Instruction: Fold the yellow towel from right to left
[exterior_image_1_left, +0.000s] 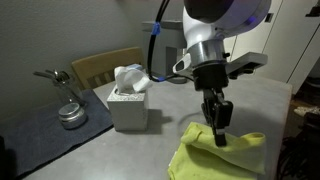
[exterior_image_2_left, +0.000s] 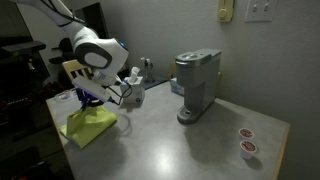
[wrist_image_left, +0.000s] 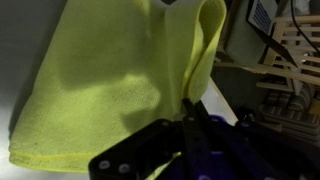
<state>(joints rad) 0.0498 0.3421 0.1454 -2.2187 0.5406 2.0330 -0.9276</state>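
The yellow towel lies bunched on the grey table, near its edge. It also shows in an exterior view and fills the wrist view. My gripper is closed on the towel's upper fold, fingers pointing down. In the wrist view the fingers are pressed together on a raised fold of the yellow towel. The fold stands up from the table between the fingertips.
A grey tissue box with white tissue stands next to the towel. A metal object and a wooden chair are behind it. A grey coffee machine and two small pods stand further along the table.
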